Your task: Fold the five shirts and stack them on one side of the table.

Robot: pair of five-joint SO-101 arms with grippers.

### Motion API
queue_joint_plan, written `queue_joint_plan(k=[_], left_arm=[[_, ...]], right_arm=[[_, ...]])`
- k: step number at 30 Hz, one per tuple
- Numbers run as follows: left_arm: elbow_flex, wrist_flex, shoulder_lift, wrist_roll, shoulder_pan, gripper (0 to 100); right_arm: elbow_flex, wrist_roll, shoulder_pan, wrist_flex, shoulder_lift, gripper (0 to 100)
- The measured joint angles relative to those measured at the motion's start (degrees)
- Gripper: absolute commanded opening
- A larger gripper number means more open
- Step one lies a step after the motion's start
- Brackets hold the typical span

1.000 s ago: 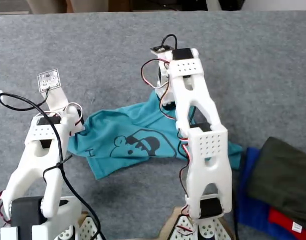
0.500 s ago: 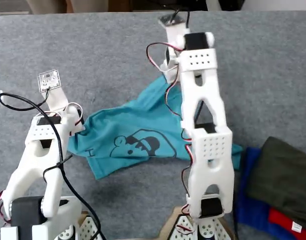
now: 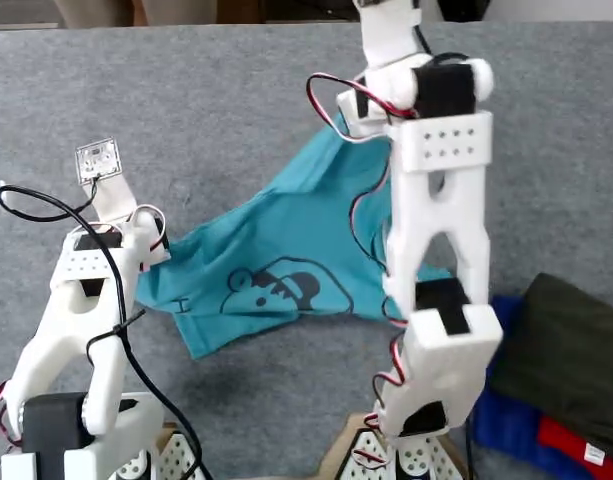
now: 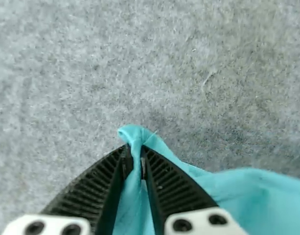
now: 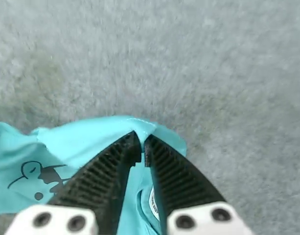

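Left hand (image 4: 134, 159) pinches one corner of the teal shirt (image 3: 286, 235), right hand (image 5: 141, 143) clamps another; looks light and limp, best gripped at edges.

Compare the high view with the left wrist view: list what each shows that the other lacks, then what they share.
High view: the right arm, the folded pile, the print on the teal shirt. Left wrist view: ribbed black fingers pinching a shirt corner. Shared: the teal shirt on the grey table.
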Motion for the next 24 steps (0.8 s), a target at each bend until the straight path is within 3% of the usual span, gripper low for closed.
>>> queue_joint_plan(k=[4,13,24], left_arm=[[-11.52,10.81,-3.25,0.35,0.00,2],[-53.71,38.59,-10.11,0.70,3.87,2],[-89.14,59.25,-9.67,0.70,7.91,2]], right_arm=[[-0.97,0.00,0.00,0.00,-6.68,0.5],[-13.01,0.00,4.22,-0.79,-23.91,0.5],[-14.07,5.89,8.44,-8.09,-36.48,0.5]])
